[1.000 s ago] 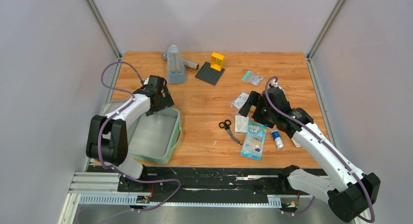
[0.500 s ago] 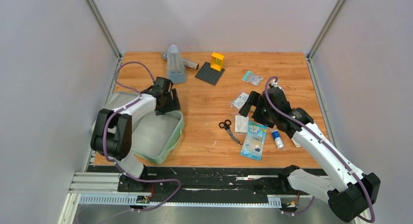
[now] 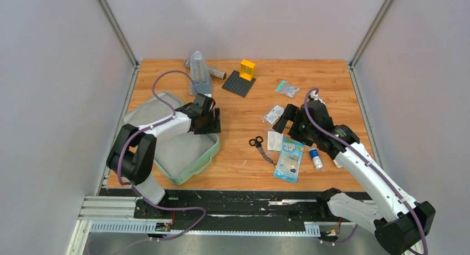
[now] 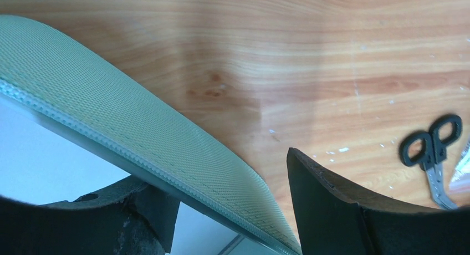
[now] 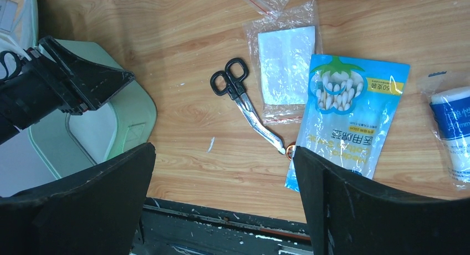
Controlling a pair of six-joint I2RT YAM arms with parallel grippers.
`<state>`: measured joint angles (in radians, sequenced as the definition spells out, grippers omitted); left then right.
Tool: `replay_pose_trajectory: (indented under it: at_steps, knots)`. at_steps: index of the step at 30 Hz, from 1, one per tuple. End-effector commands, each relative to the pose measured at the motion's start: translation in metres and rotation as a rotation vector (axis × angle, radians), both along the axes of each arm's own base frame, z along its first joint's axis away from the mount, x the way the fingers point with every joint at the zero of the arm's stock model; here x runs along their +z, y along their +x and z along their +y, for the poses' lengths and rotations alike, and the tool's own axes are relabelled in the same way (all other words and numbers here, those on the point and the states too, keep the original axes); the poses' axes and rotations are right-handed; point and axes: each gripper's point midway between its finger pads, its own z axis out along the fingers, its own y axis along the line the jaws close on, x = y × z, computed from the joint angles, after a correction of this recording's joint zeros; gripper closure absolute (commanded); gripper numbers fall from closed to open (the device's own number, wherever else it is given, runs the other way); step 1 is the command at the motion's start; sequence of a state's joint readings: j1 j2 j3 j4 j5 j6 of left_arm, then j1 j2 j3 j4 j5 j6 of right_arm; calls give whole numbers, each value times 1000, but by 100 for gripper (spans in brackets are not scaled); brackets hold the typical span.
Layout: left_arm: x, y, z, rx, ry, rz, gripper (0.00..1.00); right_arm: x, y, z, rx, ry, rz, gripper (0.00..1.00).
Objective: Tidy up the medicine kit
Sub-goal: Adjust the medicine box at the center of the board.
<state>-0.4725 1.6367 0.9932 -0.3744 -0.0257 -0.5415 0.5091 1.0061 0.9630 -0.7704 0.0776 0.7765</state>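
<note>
Mint-green kit straddled at its rim, supplies lying well apart to the right

Wood table [image 3: 332, 72] carries the kit [image 3: 183, 152] at its near-left, askew, one corner close to the near edge. Its far-right rim is straddled by the left jaws, though a firm clamp cannot be told. Such a thin, curved rim could be lost from the jaws, or the tray tipped or dragged off the edge by a crooked pull. The right jaws are spread wide, grasping nothing, above the blue packet [image 3: 289, 158] and scissors [image 3: 256, 142], which could be shoved if the kit is slid that far.
</note>
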Motion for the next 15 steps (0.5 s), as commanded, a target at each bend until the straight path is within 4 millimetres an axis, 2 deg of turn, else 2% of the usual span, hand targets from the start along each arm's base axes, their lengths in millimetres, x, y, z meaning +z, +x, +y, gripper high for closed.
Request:
replay_pose_trajectory:
  at_steps: [1, 6, 11, 15]
  knots:
    - [15, -1, -40, -41, -109, -44, 26, 2, 2, -2, -10, -1, -8, 0]
    - [15, -12, -70, -46, -144, -34, 24, -8, 5, -9, -25, -57, 3, 0]
    - [13, -16, -79, -46, -161, -28, 22, -25, 3, -12, -32, -90, 49, 0]
    - [25, -23, -94, -95, -179, -55, 22, -42, 3, -24, -88, -127, 87, 0]
